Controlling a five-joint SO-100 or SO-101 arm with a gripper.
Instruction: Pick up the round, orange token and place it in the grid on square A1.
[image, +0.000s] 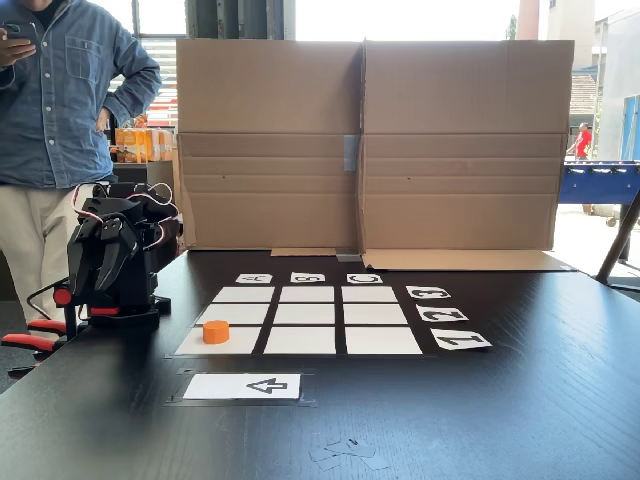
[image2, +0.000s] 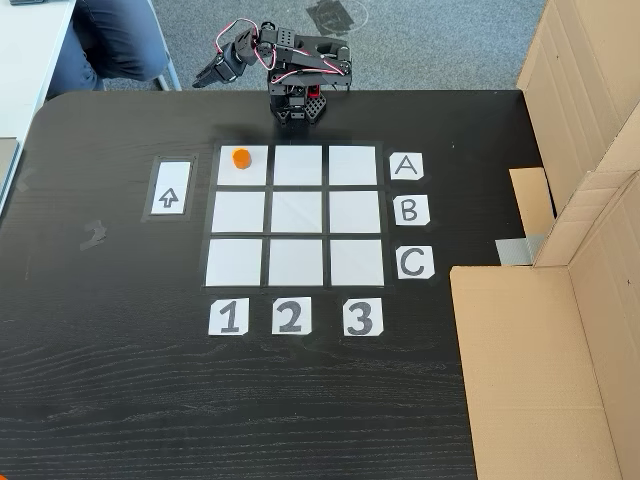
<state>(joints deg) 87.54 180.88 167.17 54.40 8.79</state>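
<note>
The orange token (image: 216, 331) (image2: 240, 157) stands upright on square A1 (image: 192, 345) (image2: 252, 173), the corner cell of the grid (image: 306, 315) (image2: 296, 212) in line with the "A" card (image2: 405, 166) and the "1" card (image2: 228, 317). It sits toward that cell's edge nearest the arm. The black arm is folded back over its base at the table edge. Its gripper (image: 103, 268) (image2: 204, 80) hangs well clear of the token, is slightly open and holds nothing.
A white arrow card (image: 243, 386) (image2: 169, 188) lies beside the grid. Cardboard walls (image: 370, 150) (image2: 590, 200) border the far side. A person (image: 50, 100) stands behind the arm. Red clamps (image: 30, 340) hold the base. Tape scraps (image: 345, 452) lie near the front edge.
</note>
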